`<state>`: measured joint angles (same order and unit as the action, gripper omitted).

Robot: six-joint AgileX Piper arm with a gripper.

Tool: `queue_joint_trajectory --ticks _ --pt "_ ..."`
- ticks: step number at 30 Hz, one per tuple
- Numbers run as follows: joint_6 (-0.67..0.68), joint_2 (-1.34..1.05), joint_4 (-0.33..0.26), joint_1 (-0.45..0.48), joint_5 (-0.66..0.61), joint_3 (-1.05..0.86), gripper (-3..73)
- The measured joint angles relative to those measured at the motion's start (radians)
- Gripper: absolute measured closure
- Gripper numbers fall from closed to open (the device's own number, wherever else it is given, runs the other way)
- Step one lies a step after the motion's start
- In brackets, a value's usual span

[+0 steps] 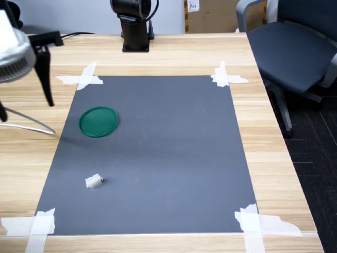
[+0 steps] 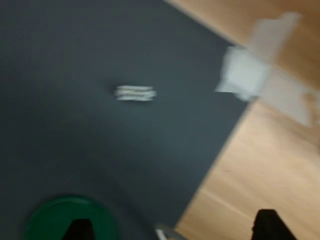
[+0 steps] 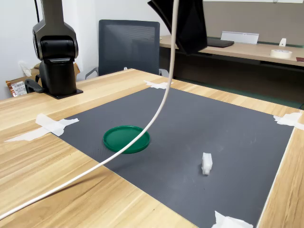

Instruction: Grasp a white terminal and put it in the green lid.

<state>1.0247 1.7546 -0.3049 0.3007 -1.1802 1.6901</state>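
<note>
A dark grey mat (image 1: 158, 153) is taped flat on a pale wooden worktop (image 1: 274, 158), with a strip of white tape (image 1: 227, 77) at each corner. I place everything else against this mat.

The green lid (image 1: 98, 122) lies flat on the mat, close to the mat's edge on the first exterior view's left and nearer the far end, where the arm's black base (image 1: 136, 26) stands on the wood beyond the mat. In the second exterior view the lid (image 3: 127, 138) sits near the mat's edge closest to that camera. Nothing lies in it.

The white terminal (image 1: 94, 182) rests on the mat, well apart from the lid, towards the mat's near corner on the first exterior view's left. In the second exterior view it (image 3: 206, 163) lies with one end towards the camera, to the right of the lid. The blurred wrist view shows it (image 2: 135, 93) as a small ridged white bar on bare mat, with the lid (image 2: 70, 220) at the frame edge and a taped mat corner (image 2: 260, 80) off to one side.

Of the end effector, only two dark finger ends (image 2: 272, 225) show in the wrist view, spread wide apart, with nothing between them; it is high above the mat and touches neither object.

A white cable (image 3: 161, 104) hangs across the second exterior view. A grey office chair (image 1: 295, 47) stands beyond the worktop.
</note>
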Motion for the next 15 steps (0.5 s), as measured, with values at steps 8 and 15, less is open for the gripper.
queue_joint_trajectory --ticks 8,15 --pt "-0.009 0.013 0.042 -0.067 -0.032 0.002 8.4" --pt "-0.019 0.081 0.073 -0.068 -0.03 0.002 8.4"
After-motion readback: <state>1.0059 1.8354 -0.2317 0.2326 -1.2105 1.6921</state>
